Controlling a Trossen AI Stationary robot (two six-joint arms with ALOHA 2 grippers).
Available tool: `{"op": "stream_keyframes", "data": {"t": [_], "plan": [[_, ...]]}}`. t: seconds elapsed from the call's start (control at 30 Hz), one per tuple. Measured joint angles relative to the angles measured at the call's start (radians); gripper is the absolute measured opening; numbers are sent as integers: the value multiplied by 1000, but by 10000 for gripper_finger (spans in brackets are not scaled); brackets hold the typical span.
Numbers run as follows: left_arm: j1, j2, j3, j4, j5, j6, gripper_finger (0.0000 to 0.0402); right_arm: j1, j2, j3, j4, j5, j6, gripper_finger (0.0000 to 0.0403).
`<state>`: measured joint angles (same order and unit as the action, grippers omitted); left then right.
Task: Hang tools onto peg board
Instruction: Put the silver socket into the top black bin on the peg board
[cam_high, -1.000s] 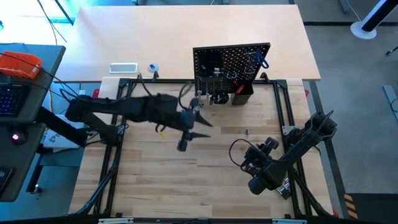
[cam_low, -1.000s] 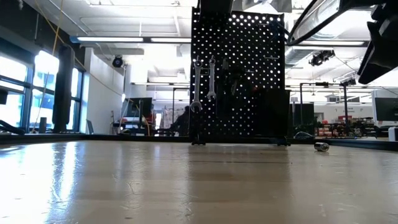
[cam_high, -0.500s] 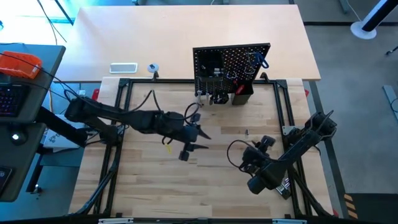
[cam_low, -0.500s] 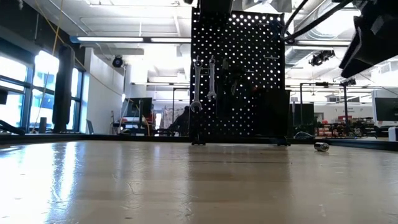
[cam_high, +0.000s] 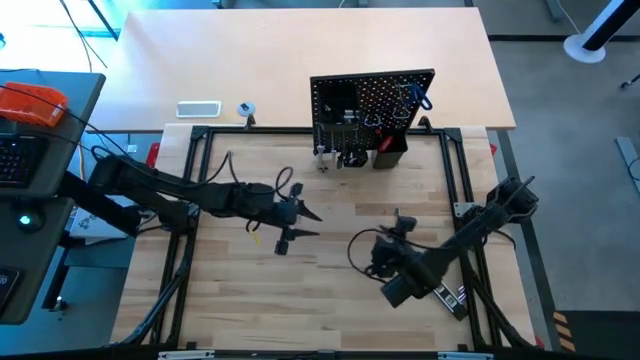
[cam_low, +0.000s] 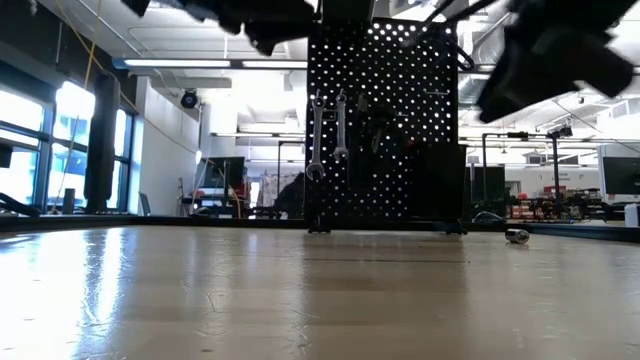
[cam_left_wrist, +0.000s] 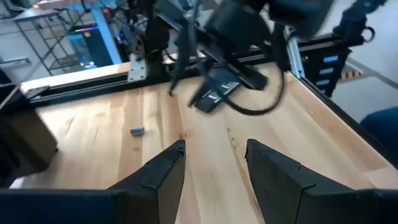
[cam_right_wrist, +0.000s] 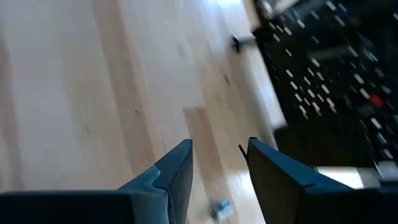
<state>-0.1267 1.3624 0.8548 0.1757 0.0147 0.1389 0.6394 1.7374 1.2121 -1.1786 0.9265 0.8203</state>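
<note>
Steel wrenches (cam_low: 327, 132) hang on the peg board (cam_high: 372, 105); stiff, best gripped mid-shaft. My left claw (cam_high: 303, 222) and right claw (cam_high: 392, 238) are spread, empty over the desk (cam_high: 330, 270).

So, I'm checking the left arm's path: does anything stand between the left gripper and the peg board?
Nothing visible does. The left gripper hangs open, with only bare table between it and the peg board. One small silver piece lies off to the side, by the right gripper.
</note>
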Motion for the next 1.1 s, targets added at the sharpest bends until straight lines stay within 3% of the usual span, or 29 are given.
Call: {"op": "stream_keyframes", "data": {"t": [0.17,0.33,0.47,0.67,0.93,1.1], "plan": [[18,-40,-88,69,-1,-28,163,-99,0,0,345,-96,-402,146],[23,-41,-107,70,0,-42,163,-223,0,0,626,-402,-739,146],[23,-41,-107,53,0,-50,163,-329,0,0,647,-659,-860,146],[23,-41,-107,-9,0,-57,163,-479,-11,-87,612,-914,-925,146],[25,-41,-106,-46,0,-50,163,-508,-164,-337,734,-918,-852,146],[53,-41,-106,-40,-1,-40,163,-482,-387,-483,733,-804,-769,146]]}}
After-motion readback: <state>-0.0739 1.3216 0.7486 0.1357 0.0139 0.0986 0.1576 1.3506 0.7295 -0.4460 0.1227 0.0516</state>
